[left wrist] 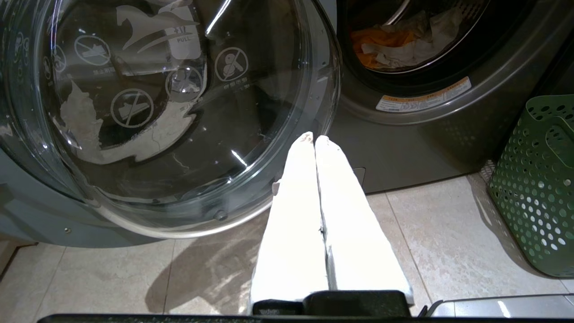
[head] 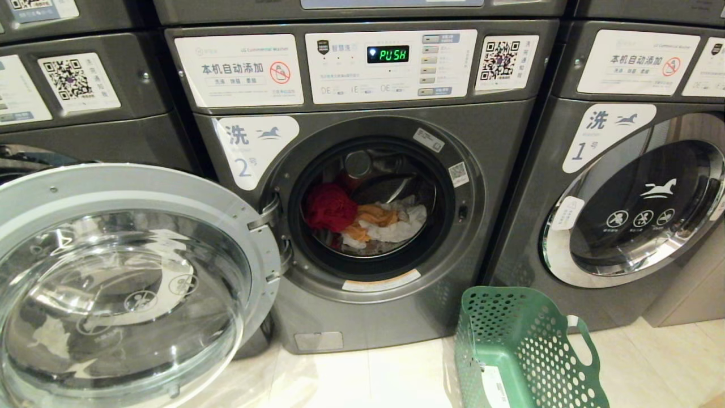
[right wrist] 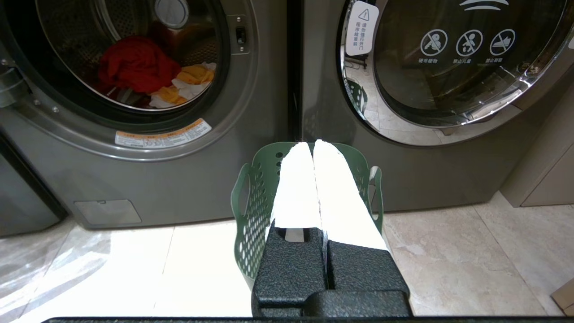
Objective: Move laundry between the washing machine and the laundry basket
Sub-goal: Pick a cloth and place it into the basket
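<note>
Washing machine, dark grey front-loader labelled 2, stands centre in the head view. Its round glass door is swung fully open to the robot's left, hinge side at the drum mouth. Green display on the control panel reads PUSH.

Laundry lies inside the drum: a red garment on the left, an orange piece in the middle, white cloth to the right and below, all heaped together and touching.

Laundry basket, green with round holes, sits on the tiled floor just in front of the gap between machine 2 and the neighbouring machine labelled 1, whose door is closed. No cloth shows in the part of the basket that is visible.

Left end effector: white fingers pressed together, nothing between them; it hangs above the floor near the lower edge of the open door. Right end effector: fingers likewise closed tight, empty, lined up with the basket beyond its tips. Neither arm appears in the head view.
</note>
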Available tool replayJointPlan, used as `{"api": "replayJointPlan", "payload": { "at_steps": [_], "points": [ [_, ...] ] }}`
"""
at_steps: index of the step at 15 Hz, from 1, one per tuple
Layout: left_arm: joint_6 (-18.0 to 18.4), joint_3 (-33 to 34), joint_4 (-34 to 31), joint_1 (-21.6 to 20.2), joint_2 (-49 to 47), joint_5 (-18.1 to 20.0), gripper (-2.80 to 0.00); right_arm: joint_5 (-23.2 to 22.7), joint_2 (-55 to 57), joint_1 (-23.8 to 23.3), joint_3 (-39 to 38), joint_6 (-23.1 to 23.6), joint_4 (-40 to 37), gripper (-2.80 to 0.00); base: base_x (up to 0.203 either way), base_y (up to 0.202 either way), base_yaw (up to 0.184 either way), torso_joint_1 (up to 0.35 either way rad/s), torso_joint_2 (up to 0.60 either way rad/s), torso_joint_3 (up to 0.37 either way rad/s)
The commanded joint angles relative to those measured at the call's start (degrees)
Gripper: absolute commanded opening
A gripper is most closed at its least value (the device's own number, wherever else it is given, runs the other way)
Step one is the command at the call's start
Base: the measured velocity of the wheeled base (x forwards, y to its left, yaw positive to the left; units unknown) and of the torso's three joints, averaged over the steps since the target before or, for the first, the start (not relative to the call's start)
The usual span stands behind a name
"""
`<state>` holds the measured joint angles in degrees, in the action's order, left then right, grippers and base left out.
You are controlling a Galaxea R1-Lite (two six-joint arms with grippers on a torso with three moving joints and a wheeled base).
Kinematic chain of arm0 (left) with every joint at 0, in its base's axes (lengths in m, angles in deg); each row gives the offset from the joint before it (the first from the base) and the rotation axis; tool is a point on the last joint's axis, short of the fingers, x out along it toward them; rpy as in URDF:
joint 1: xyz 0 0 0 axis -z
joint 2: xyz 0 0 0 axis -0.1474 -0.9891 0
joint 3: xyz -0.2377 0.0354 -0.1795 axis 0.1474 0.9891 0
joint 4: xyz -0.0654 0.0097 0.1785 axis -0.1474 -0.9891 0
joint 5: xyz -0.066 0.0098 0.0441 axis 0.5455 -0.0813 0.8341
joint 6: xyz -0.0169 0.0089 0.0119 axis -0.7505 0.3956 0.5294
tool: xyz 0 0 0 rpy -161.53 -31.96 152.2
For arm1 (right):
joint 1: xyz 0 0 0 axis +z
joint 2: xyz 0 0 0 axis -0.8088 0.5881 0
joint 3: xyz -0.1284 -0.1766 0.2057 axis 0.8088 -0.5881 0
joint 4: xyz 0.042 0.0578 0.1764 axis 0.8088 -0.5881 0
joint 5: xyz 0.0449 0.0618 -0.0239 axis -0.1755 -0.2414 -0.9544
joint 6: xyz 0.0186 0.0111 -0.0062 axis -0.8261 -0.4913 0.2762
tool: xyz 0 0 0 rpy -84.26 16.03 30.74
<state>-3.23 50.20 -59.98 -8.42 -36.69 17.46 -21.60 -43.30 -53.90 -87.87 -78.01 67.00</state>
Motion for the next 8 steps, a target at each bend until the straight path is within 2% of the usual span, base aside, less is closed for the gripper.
{"api": "replayJointPlan", "payload": {
  "at_steps": [1, 8],
  "points": [
    [0.02, 0.09, 0.06, 0.04, -0.07, -0.02, -2.8, 0.02, 0.0, 0.01, -1.93, 0.07, 0.04, -2.8, 0.0, 0.0, 0.0, 0.0, 0.0, 0.0],
    [0.01, 0.09, 0.06, 0.04, -0.07, 0.07, -2.8, -0.07, 0.0, 0.01, -1.93, 0.43, 0.04, -2.8, 0.0, 0.0, 0.0, 0.0, 0.0, 0.0]
  ]
}}
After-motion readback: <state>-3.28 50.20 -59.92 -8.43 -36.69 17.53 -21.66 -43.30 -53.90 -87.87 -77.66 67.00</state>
